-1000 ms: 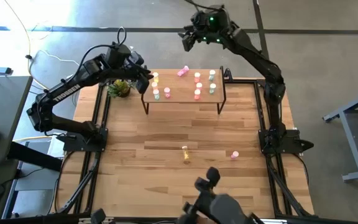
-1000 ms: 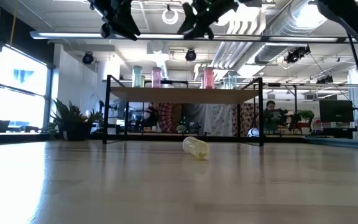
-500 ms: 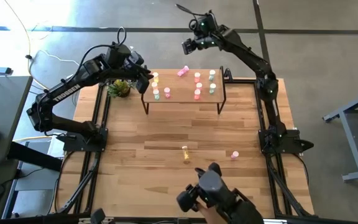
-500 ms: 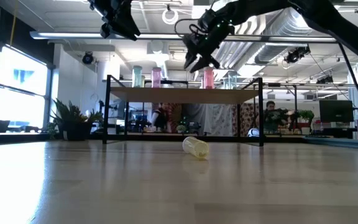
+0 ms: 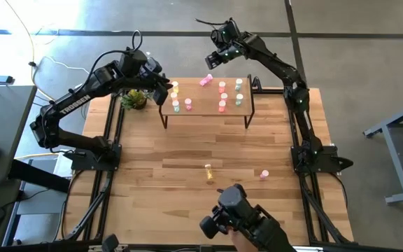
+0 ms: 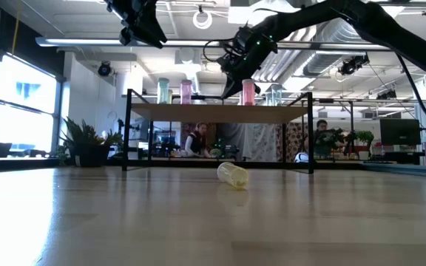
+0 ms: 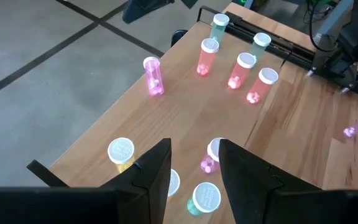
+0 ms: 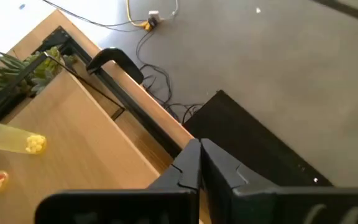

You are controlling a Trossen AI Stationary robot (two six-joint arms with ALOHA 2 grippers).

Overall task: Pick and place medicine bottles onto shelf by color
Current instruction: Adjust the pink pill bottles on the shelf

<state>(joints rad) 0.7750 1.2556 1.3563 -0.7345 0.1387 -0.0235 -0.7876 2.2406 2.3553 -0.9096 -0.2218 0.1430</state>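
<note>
Mostly upright medicine bottles [image 5: 222, 87] on shelf [image 5: 208, 114], pills inside

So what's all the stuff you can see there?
shelf bottles: ten; pink, red, green, yellow; on the shelf, one pink lying down
yellow bottle: one, yellow, lying on the table
pink bottle: one, pink, on the table, near the right arm's base
shelf: one, light wood, black legs, far end of the table
plant: one, green, beside the shelf
table: one, wooden
people: two, far off in the room
left claw: dark, open, over the shelf's left end
right claw: dark, shut, empty, beyond the shelf
</note>
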